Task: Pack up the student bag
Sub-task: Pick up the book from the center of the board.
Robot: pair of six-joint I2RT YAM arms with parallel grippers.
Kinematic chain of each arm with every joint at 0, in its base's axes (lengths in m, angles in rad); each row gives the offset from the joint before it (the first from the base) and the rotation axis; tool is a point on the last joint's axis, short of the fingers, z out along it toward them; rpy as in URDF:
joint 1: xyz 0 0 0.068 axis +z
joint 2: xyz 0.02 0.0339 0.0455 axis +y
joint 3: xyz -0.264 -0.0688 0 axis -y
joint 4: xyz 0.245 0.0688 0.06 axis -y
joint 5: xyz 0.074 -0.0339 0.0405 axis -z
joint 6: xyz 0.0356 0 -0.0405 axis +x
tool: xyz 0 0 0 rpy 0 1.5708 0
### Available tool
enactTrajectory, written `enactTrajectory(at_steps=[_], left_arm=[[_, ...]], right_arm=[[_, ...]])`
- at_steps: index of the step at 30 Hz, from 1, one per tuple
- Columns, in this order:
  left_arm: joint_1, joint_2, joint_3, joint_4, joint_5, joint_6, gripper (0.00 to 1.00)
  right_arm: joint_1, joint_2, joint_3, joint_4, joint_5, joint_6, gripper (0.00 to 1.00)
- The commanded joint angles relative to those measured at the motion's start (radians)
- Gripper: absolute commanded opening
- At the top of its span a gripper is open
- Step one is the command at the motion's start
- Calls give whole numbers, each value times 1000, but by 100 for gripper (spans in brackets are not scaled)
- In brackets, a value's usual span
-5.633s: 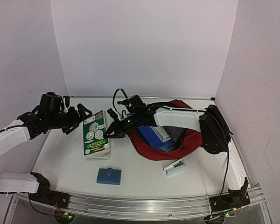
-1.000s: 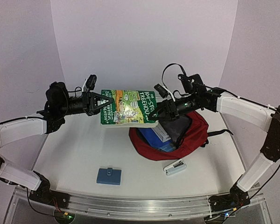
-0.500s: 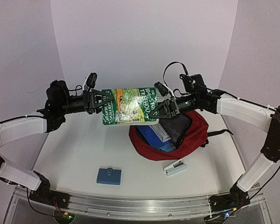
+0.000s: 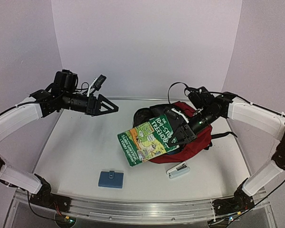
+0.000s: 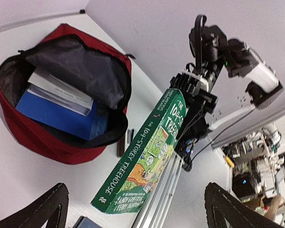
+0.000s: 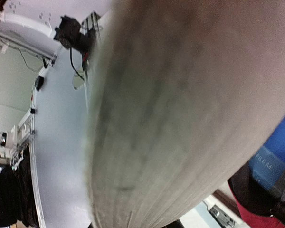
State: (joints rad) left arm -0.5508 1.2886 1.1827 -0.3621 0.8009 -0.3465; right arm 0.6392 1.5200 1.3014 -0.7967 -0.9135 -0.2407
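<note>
We see the student bag (image 4: 204, 138) lying on the bench (image 4: 71, 152), right of centre and toward the back. Its mouth is open. In the left wrist view a blue folder (image 5: 57, 114) and a white booklet (image 5: 61, 88) lie inside, under the grey lining.

The right jaws are clamped on 1 edge of a green book (image 4: 146, 142). The book hangs tilted over the near-left side of the bag and hides most of the opening from above. Its page edges fill the right wrist view as a blur. We cannot tell whether its low corner touches the bench.

The left jaws stand wide and hold nothing. They are raised above the back left of the bench, well apart from the book.

2 more things lie on the bench. A pale stapler (image 4: 178, 170) sits just in front of the bag. A blue pouch (image 4: 110, 179) lies near the front edge, left of the stapler. A black strap (image 4: 221, 135) trails from the bag's right side.
</note>
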Motion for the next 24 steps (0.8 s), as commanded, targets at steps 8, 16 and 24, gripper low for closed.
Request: enactTrajectory(at_steps=[8,16,24], left_arm=[[-254,254,249,-308,5,340,99],[-330,292,211,-200,107,344,88],[-352,337,199,-155,144,322,62]], right_arm=[[97,-4,128,-285,18,-286,0],[119,24,185,-320,12,-297,0],[123,58,228,-333,-20,-286,0]])
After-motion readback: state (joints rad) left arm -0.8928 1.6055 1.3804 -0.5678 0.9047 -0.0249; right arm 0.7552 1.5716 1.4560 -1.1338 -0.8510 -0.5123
